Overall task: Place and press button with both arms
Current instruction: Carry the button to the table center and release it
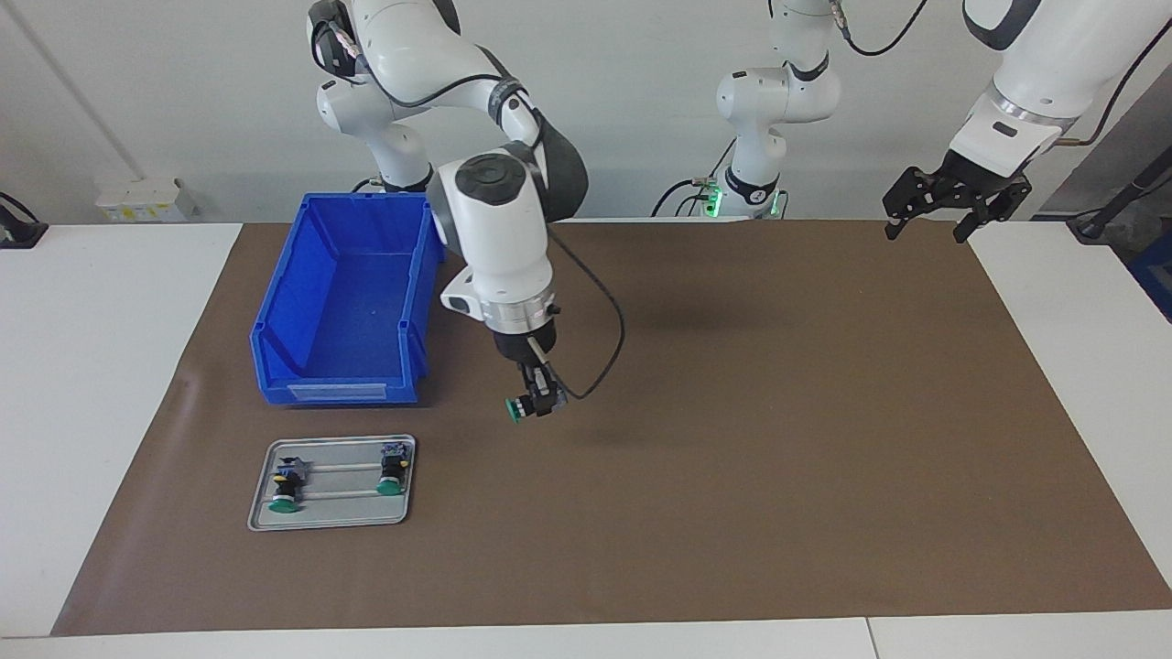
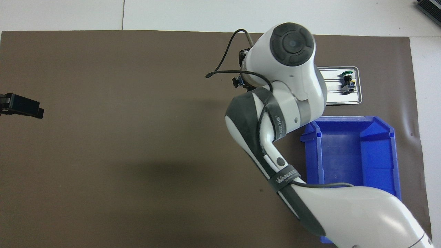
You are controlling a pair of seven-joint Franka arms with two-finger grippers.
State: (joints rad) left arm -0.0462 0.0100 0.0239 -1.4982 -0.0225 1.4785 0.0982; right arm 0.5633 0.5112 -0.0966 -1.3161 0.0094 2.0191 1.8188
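Right gripper (image 1: 536, 403) hung over the brown mat (image 1: 778, 439), clamped on the button (image 1: 518, 409), green cap toward nine o'clock. Left gripper (image 1: 952, 206) waited raised, fingers spread apart.

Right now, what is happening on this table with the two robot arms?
The right arm's end effector is shut on a green-capped button and holds it in the air over the brown mat, beside the blue bin. Two more buttons lie on the metal tray, farther from the robots than the bin. The left arm waits with its end effector open, raised over the mat's edge at its own end of the table.
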